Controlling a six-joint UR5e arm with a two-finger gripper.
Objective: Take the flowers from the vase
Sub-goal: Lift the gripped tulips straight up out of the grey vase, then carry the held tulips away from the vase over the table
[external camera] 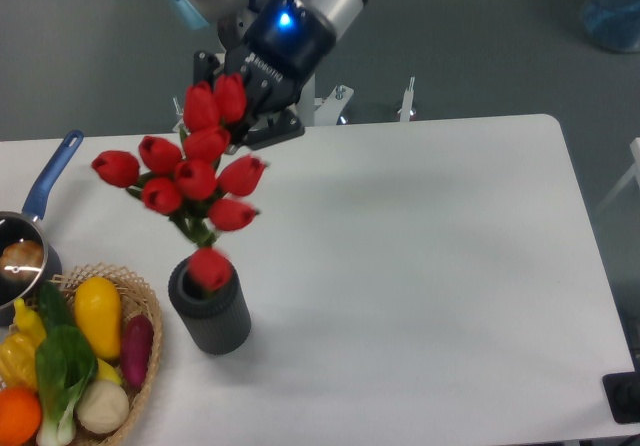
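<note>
Fingers (232,101) half-hidden behind flowers (195,181)

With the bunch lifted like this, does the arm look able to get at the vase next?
Probably not yet. The tool appears shut on the flowers, and the lowest bloom hangs right over the mouth of the vase. Its sides stand free of the basket.

Flowers (190,179) hang above the vase (211,316), gripper (232,106) behind them; basket (148,366) left of vase, pan (45,191) farther left.

flowers (195,181) hide fingertips; basket (150,351) — edge-cropped
</note>
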